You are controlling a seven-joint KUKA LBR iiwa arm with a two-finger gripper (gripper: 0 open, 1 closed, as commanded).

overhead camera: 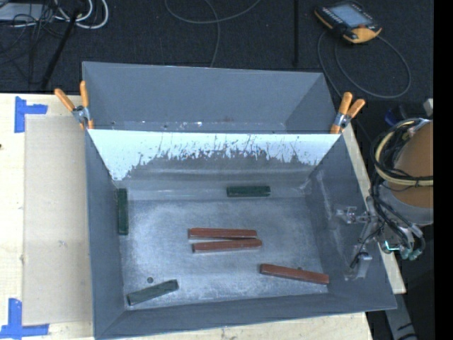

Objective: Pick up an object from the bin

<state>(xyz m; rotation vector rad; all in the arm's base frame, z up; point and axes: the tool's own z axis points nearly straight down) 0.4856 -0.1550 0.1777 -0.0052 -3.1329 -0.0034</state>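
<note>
Gripper (359, 257) hanging at the bin's (212, 105) three o'clock wall, brown stick (294, 274) lying nearest at five o'clock — grip wide or narrow, cannot tell.

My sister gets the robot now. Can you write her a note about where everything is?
Tool sits by the bin's right wall, nothing seen in it.
On the floor: right brown bar, brown pair in the middle, back green bar, left green bar, front green bar.
Nothing picked yet. Left: pick one; the right brown bar lies nearest.
</note>
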